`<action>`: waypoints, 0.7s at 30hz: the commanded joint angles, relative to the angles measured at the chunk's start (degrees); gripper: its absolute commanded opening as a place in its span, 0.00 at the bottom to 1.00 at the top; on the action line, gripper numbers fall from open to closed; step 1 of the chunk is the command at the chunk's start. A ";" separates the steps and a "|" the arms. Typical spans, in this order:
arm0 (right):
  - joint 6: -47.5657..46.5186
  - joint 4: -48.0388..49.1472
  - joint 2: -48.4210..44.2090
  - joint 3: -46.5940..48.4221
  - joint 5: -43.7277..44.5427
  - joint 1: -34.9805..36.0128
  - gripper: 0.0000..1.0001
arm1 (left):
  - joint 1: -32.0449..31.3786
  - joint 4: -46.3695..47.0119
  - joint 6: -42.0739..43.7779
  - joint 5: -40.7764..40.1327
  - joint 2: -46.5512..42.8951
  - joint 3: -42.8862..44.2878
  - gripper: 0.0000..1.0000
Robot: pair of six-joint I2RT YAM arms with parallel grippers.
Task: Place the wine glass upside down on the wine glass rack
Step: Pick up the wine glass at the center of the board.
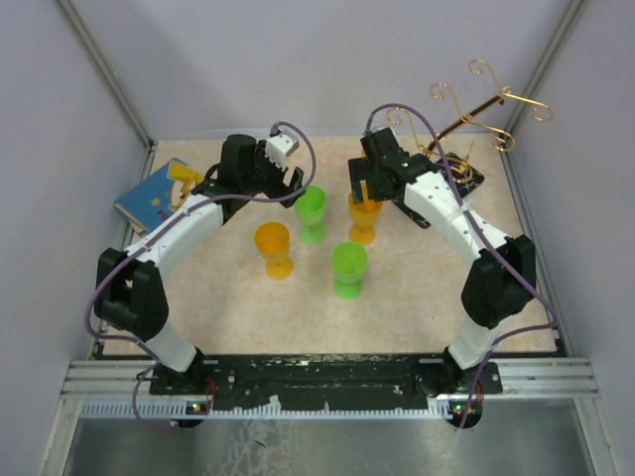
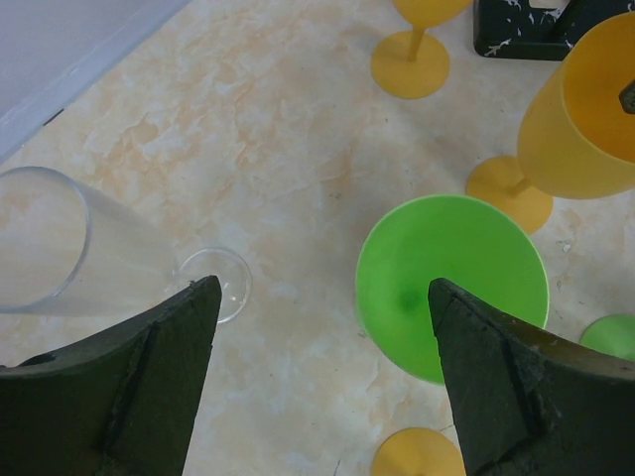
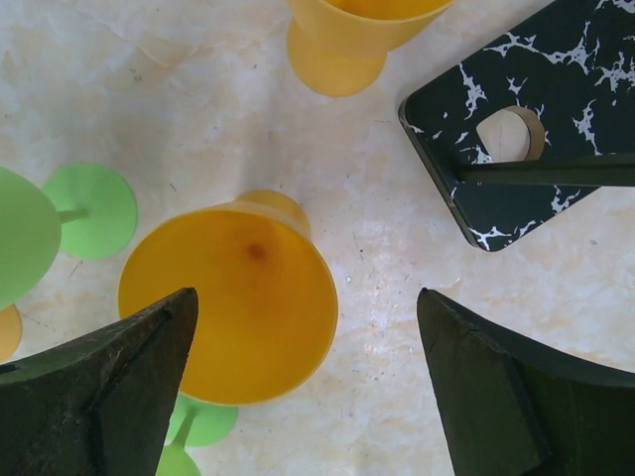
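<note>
The right claw [image 3: 306,297] is hanging wide open and gripping nothing, directly above an upright orange wine glass [image 3: 228,317]; it appears to be lining up a grasp on the bowl. That glass is standing on the worktop [image 3: 377,397] just beside the black marbled base of the wine glass rack [image 3: 536,109], whose gold wire arms are carrying no glass. The left claw [image 2: 322,283] is likewise gaping wide and empty over a green glass [image 2: 451,283], near a clear glass [image 2: 60,248], seemingly moving in to grasp the green one.
</note>
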 commanded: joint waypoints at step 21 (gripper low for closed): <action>0.00 3.60 3.36 -2.44 -0.19 0.25 0.83 | -2.57 1.65 -0.03 -7.83 5.96 -0.57 0.56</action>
